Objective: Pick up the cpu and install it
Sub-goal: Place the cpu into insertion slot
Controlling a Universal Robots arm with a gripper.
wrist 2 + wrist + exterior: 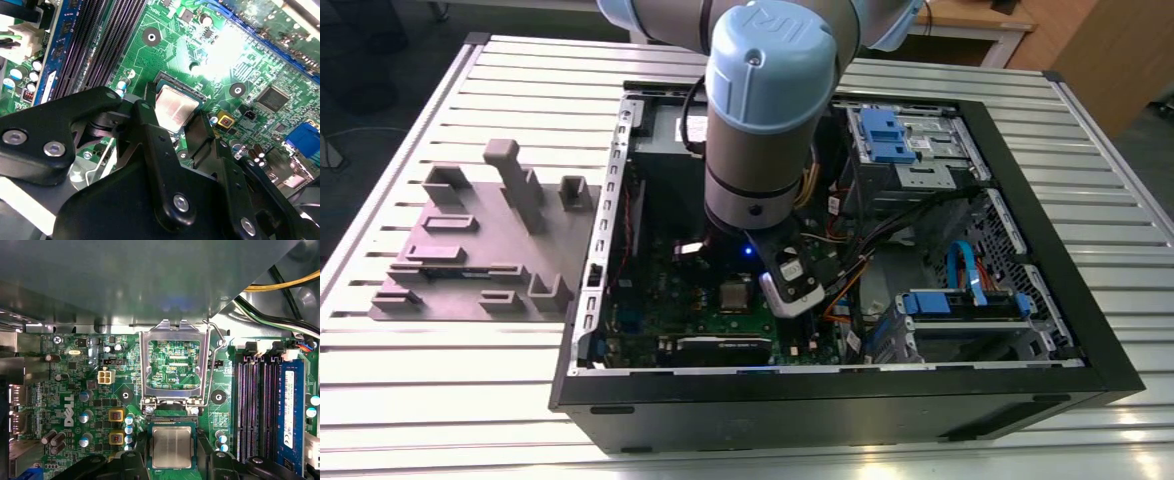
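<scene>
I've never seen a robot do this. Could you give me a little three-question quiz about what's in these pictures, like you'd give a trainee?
1. True or false: the metal socket frame stands flipped open.
2. The cpu is at: A a wooden shelf; B the socket of the green motherboard; C a person's palm.
3. In the exterior view, on which side of the computer case does the grey fixture stand?
Key: 1 true; 2 B; 3 the exterior view's left.

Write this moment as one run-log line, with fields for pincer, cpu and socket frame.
pincer: astride cpu | cpu: lying flat in socket | socket frame: swung open
</scene>
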